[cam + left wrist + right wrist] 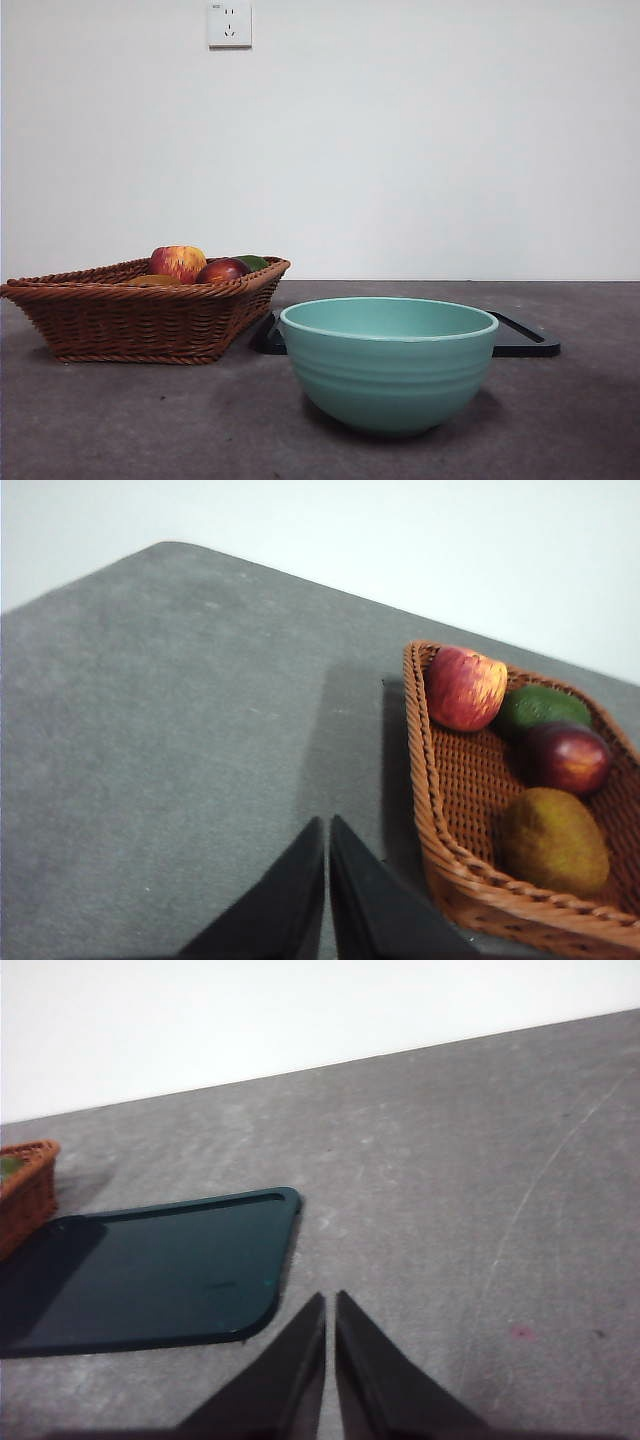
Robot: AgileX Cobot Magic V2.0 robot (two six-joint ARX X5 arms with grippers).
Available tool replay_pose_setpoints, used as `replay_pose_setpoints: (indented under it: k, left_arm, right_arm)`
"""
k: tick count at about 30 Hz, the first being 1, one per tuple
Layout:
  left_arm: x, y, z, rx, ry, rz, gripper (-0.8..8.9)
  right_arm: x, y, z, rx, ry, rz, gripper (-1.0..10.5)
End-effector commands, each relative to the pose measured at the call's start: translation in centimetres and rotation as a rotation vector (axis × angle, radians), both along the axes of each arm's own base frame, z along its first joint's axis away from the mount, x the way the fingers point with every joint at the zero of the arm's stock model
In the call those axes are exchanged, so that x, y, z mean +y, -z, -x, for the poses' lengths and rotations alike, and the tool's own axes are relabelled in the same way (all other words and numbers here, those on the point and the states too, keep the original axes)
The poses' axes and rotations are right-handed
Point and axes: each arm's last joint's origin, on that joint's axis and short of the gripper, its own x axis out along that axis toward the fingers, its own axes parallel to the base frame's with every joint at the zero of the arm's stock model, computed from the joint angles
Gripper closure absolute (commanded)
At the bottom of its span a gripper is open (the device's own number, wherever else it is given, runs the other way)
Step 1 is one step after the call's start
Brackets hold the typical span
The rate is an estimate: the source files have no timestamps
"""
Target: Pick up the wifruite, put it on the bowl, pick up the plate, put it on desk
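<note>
The wifruite [553, 840], golden-brown and oval, lies in a wicker basket [440, 830] next to a streaked apple [465, 687], a dark red fruit [567, 757] and a green fruit [540, 705]. In the front view only a sliver of the wifruite [150, 281] shows over the basket rim [140, 292]. The teal bowl [388, 362] stands empty on the desk [100, 420], with the plate [525, 341], dark, flat and rectangular, lying behind it. My left gripper [327, 825] hovers shut over bare desk beside the basket. My right gripper [330, 1298] is shut just off the plate's [150, 1270] corner.
A white wall with a socket [229, 23] stands behind the desk. The basket's corner [25, 1190] sits close to one end of the plate. Open desk surface [480, 1180] stretches to the right of the plate.
</note>
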Motion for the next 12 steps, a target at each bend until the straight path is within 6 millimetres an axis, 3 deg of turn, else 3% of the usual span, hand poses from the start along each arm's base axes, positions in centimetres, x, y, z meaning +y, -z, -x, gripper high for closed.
replay_pose_setpoints:
  k: [1, 12]
  left_arm:
    - [0.0, 0.0, 0.0, 0.003, -0.012, 0.071, 8.06]
    - [-0.2, -4.8, 1.2, -0.059, 0.018, 0.095, 8.04]
  right_arm:
    - [0.0, -0.5, 0.1, -0.012, 0.008, -0.053, 9.4]
    - [0.1, -6.1, 1.4, -0.123, 0.006, -0.048, 9.4]
